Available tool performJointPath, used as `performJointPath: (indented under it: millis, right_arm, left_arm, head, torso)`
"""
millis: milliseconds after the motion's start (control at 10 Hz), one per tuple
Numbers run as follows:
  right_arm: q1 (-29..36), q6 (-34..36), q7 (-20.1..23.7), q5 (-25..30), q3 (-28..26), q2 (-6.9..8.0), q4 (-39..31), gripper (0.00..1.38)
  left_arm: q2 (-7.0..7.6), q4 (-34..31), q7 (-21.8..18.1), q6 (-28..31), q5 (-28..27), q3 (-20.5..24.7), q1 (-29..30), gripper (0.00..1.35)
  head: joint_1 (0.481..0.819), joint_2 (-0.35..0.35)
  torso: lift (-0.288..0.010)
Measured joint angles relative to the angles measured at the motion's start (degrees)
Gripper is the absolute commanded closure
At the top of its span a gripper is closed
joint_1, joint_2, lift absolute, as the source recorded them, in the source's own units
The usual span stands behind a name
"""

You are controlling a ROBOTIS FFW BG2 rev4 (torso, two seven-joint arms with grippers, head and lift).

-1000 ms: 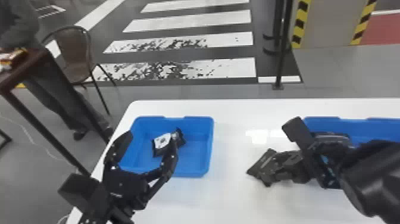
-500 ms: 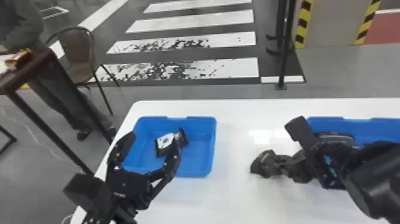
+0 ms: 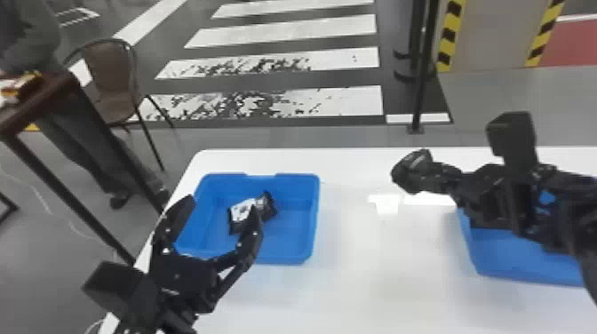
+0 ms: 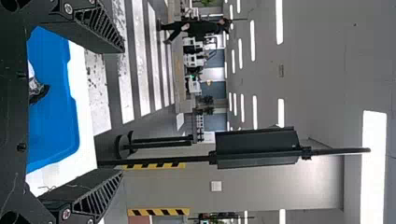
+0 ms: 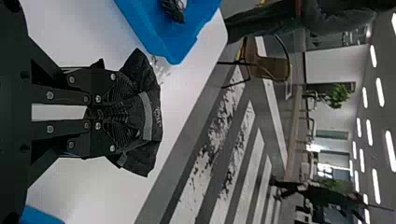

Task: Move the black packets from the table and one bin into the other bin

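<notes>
Packet (image 5: 150, 114) is gripped by the right claw (image 5: 127, 112), likely for the left bin (image 3: 284, 256). Left claw (image 3: 223, 208) gapes open.

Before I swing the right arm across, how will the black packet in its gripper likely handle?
The black packet will probably flex, since it creases where the right gripper pinches it. Its free end flares past the fingertips, so it may fold if it brushes a bin wall.
</notes>
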Motion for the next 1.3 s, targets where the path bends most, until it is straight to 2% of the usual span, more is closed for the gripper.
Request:
performJointPath:
  millis: [100,200,400,500,600,700,800,900,1100,1300]
  right_arm:
    - [3.9,1.7,-0.1,2.4,-5.9,0.31,-6.1,1.07]
    - [7.4,3.6,-0.1,4.7,-11.2,0.63,-9.4,1.07]
    - [12.1,5.3,-0.1,7.2,-18.7,1.13,-10.1,1.01]
    - [13.7,5.3,-0.1,7.6,-21.0,1.33,-9.2,0.79]
    - [14.5,4.1,-0.1,7.0,-21.8,1.48,-8.1,0.41]
    - [16.1,1.7,0.0,4.9,-22.3,1.64,-7.5,0.13]
    - [18.9,-0.9,-0.1,2.2,-22.9,2.12,-8.4,0.08]
    - [22.5,-4.4,-0.3,-1.2,-23.9,2.98,-9.6,0.12]
    - [30.3,-12.0,-1.0,-9.8,-25.0,4.81,-11.8,0.13]
    - [37.5,-12.8,-1.1,-15.6,-26.5,6.17,-16.1,0.13]
  left_arm:
    - [-0.03,0.0,0.0,-0.2,0.1,0.2,0.0,0.12]
    - [-0.10,0.0,0.0,-0.5,0.3,0.4,0.1,0.12]
    - [-0.23,0.0,0.0,-0.7,0.3,0.6,0.2,0.12]
    - [-0.22,0.0,0.0,-0.7,0.2,0.5,0.2,0.12]
    - [-0.18,0.0,0.0,-0.9,0.0,0.3,0.1,0.12]
    - [-0.06,0.0,0.0,-0.9,-0.5,-0.1,-0.2,0.12]
    - [-0.02,0.0,0.0,-0.9,-0.8,-0.2,-0.3,0.12]
    - [-0.05,0.0,0.0,-1.0,-0.9,-0.2,-0.4,0.12]
    - [-0.01,0.0,0.0,-1.1,-1.0,-0.1,-0.4,0.12]
    - [0.56,0.8,-0.5,1.3,-1.2,-0.5,-1.7,0.12]
  head:
    - [0.695,0.149]
    - [0.695,0.088]
    - [0.695,0.005]
    - [0.695,-0.043]
    - [0.695,-0.052]
    - [0.695,-0.056]
    - [0.695,-0.047]
    - [0.695,-0.035]
    - [0.695,-0.007]
    - [0.695,0.009]
  torso:
    - [-0.110]
    - [-0.110]
    - [-0.110]
    - [-0.110]
    - [-0.110]
    - [-0.110]
    - [-0.110]
    - [-0.110]
    - [-0.110]
    - [-0.110]
